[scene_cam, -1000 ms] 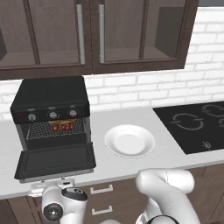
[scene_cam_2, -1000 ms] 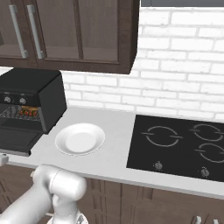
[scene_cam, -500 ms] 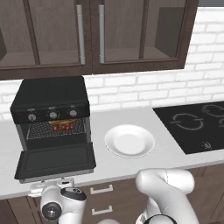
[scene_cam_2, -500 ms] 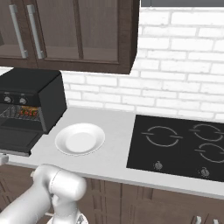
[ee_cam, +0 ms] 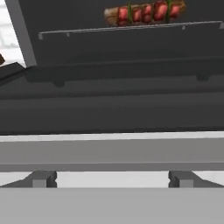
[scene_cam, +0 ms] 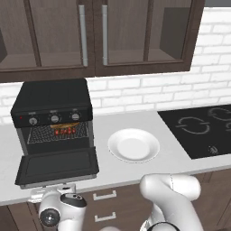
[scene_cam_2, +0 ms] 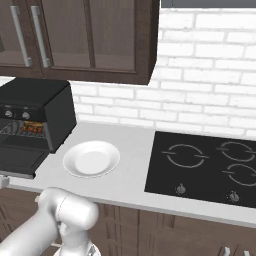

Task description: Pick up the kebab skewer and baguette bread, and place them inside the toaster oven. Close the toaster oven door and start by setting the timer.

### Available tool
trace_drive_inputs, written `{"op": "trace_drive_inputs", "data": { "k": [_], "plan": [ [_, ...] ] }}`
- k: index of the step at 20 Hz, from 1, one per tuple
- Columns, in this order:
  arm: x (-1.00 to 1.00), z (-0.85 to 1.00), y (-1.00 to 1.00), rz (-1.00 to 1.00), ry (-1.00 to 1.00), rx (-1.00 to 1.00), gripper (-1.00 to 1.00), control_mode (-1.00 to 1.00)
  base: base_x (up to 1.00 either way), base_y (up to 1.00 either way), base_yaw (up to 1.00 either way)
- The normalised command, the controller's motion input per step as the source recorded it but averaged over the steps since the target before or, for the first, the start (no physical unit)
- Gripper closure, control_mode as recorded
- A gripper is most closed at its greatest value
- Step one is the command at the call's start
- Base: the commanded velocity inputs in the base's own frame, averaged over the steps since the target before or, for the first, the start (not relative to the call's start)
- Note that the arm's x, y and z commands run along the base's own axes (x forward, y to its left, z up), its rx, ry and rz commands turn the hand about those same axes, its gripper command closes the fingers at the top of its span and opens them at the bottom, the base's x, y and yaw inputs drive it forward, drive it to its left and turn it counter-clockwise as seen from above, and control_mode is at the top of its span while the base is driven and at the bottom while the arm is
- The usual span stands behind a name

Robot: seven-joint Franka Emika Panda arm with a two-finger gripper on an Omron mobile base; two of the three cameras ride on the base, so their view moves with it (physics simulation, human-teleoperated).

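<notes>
The pincer stands with its jaws wide apart and nothing between them, low in front of the toaster oven, at the level of the front edge of the dropped door. In the hand view its two finger tips rise just below that edge. The toaster oven door lies folded down flat, stopping short of the front of the surface. Inside the oven, on the wire rack, the kebab skewer with its red chunks lies along the baguette bread; the two appear to touch. A white plate sits just to the right of the oven, with a black cooktop further right.
</notes>
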Motion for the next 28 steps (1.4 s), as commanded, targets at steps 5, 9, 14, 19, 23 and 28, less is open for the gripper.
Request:
{"op": "trace_drive_inputs", "data": {
  "k": [5,9,14,19,23,28],
  "plan": [
    [0.29,0.09,0.0,0.02,-0.06,0.0,-1.0,-1.0,0.0,0.0,0.0],
    [0.25,0.25,0.0,0.04,-0.11,0.0,-1.0,-1.0,0.0,0.0,0.0],
    [0.34,0.44,0.0,0.04,-0.12,0.0,-1.0,-1.0,0.0,0.0,0.0],
    [0.52,0.42,0.0,0.03,-0.1,0.0,-1.0,-1.0,0.0,0.0,0.0],
    [0.6,0.39,-0.01,0.01,-0.06,0.0,-1.0,-1.0,0.0,0.0,0.0],
    [0.62,0.42,-0.12,0.0,-0.06,0.01,-1.0,-1.0,0.0,0.0,0.0]
  ]
}}
